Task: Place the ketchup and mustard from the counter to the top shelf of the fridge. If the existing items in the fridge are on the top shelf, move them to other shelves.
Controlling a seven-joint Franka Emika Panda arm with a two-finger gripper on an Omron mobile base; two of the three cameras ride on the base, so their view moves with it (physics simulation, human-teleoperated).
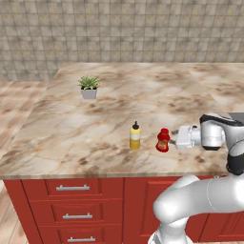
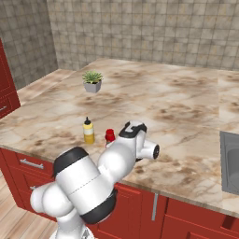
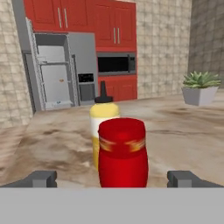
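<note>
Ketchup (image 3: 122, 151), upright near the counter (image 1: 71, 138) front edge beside the mustard (image 1: 135, 136): approach step, gripper (image 3: 112, 178) spread wide and empty, fingers flanking it; next, advance slightly and close on the bottle.

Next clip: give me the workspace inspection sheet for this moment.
Surface: marbled counter, over red drawers.
Job's things: ketchup and mustard upright, side by side near the front edge; fridge across the room, door open.
Clutter: potted plant further back.
Hand: hand open, level with the ketchup, fingers wide on either side, not touching.
Cables: nothing seen.
Surroundings: tiled wall, sink, microwave.
</note>
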